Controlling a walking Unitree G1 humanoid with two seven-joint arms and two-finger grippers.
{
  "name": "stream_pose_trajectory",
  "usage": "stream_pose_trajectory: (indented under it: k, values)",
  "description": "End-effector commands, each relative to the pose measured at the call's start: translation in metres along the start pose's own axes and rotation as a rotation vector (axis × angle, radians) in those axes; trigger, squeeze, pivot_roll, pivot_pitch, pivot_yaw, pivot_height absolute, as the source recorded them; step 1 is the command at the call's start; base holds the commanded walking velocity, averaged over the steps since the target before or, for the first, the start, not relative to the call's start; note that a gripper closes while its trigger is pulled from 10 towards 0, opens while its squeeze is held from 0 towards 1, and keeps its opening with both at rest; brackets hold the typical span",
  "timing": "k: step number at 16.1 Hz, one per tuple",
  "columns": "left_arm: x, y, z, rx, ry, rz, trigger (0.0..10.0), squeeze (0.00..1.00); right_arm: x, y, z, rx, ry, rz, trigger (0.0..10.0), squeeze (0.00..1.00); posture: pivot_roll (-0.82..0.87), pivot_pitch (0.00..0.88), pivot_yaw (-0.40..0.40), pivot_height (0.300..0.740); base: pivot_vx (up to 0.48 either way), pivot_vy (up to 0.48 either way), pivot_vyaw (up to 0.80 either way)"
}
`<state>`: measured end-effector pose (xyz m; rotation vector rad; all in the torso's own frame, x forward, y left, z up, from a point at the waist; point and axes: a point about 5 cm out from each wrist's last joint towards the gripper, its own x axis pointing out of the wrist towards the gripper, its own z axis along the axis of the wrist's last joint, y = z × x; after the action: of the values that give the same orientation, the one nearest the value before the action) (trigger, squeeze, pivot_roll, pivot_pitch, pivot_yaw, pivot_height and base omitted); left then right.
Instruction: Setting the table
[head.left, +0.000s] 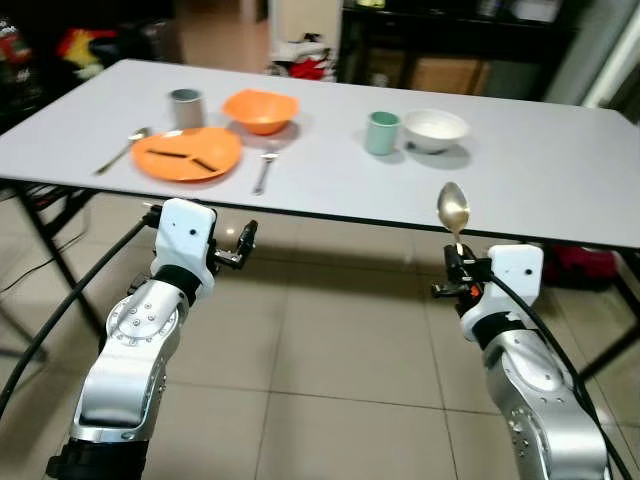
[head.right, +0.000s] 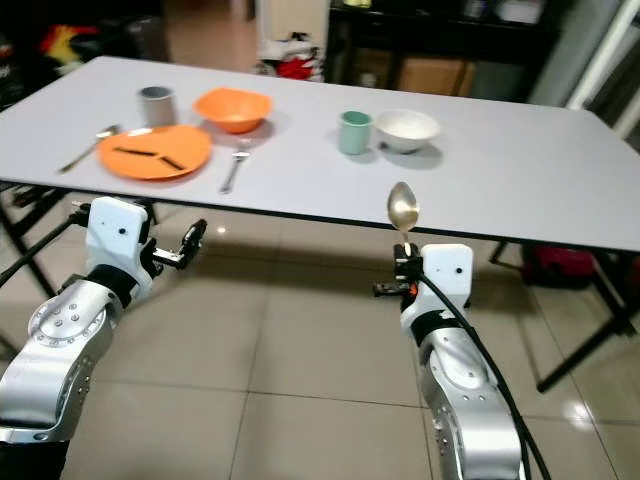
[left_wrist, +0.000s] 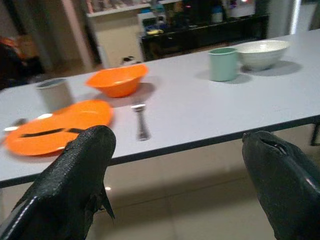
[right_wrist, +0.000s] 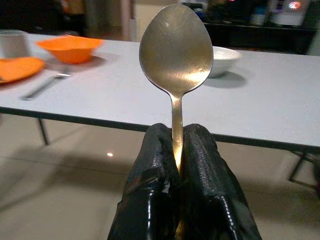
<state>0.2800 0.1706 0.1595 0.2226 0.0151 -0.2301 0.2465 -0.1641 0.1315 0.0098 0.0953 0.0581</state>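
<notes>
Pinching the handle of a spoon (right_wrist: 176, 55) upright, the right end effector (right_wrist: 177, 145) hovers just short of the desk (head.left: 560, 170) edge. Light, stiff and slick, it likely wants a firm low-handle hold. The left end effector (left_wrist: 180, 165) is spread, empty.

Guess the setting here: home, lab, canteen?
Likely a home dining area: a long white table on tiled floor, partly laid with an orange plate, bowls and cups, dark shelving behind. The right gripper holds a spoon.
</notes>
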Motion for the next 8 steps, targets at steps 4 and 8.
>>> stream_pose_trajectory:
  k: [4, 8]
  values:
    - [0.0015, -0.0067, 0.0022, 0.005, -0.005, -0.032, 10.0, 0.0, 0.0014, -0.0038, 0.004, 0.008, -0.002, -0.013, 10.0, 0.0, 0.0, 0.0, -0.038, 0.74, 0.287, 0.0, 0.0]
    - [0.0029, -0.007, 0.0029, 0.006, -0.01, -0.029, 10.0, 0.0, 0.0047, -0.0054, 0.0053, 0.003, 0.001, -0.01, 10.0, 0.0, 0.01, 0.0, -0.044, 0.74, 0.289, 0.0, 0.0]
